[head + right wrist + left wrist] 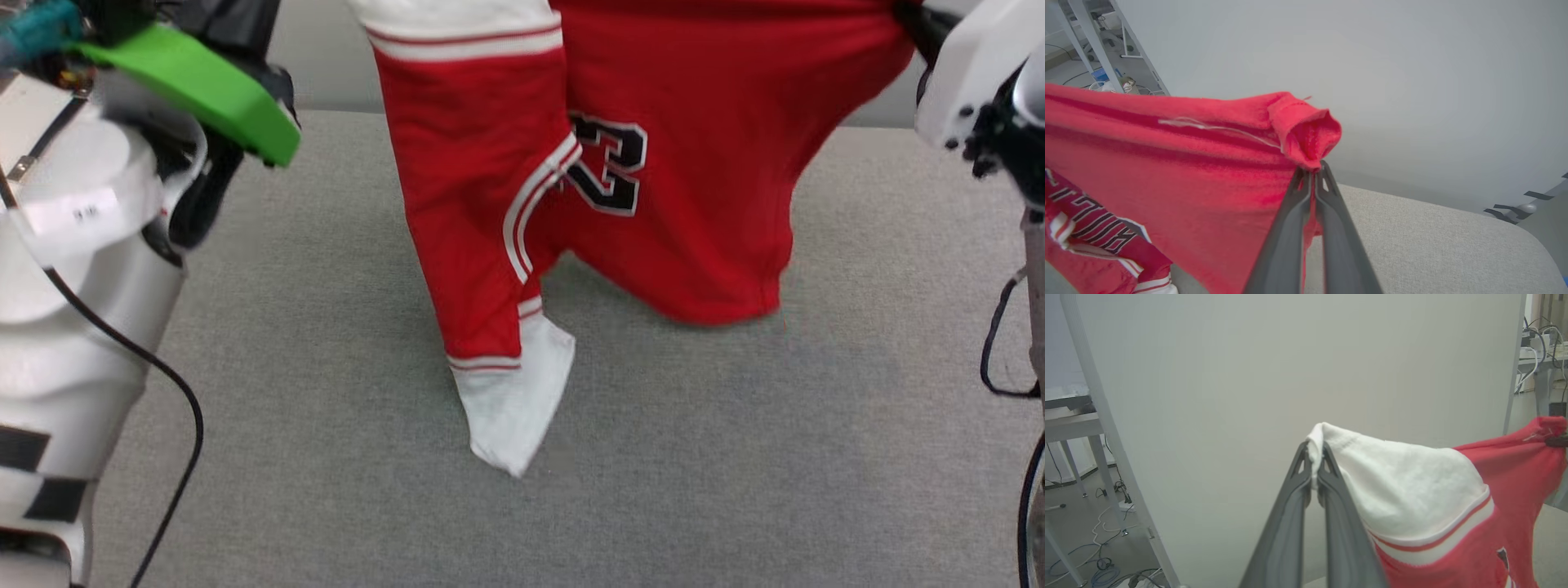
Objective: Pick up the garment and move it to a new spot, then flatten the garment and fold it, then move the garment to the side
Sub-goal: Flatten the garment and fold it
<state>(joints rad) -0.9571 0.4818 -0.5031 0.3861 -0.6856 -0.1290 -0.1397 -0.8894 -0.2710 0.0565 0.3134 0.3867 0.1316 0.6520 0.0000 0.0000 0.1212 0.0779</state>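
Observation:
The garment (669,188), a red shirt with white sleeves, striped trim and a black-and-white number, hangs stretched in the air above the grey table (326,408). Its lower folds and one white sleeve tip (510,416) hang above the cloth surface. My left gripper (1314,473) is shut on a white sleeve edge of the garment (1412,486). My right gripper (1312,175) is shut on a bunched red corner of the garment (1306,134). In the head view both fingertips sit above the top edge; the left forearm (73,269) and right wrist (980,73) flank the shirt.
A pale panel wall (1290,355) stands behind the table. A green part (204,86) sits on my left arm. Black cables (1000,343) hang at the right. Other tables and floor cables (1098,539) lie beyond the panel. The table's rounded far corner (1527,245) is on the right.

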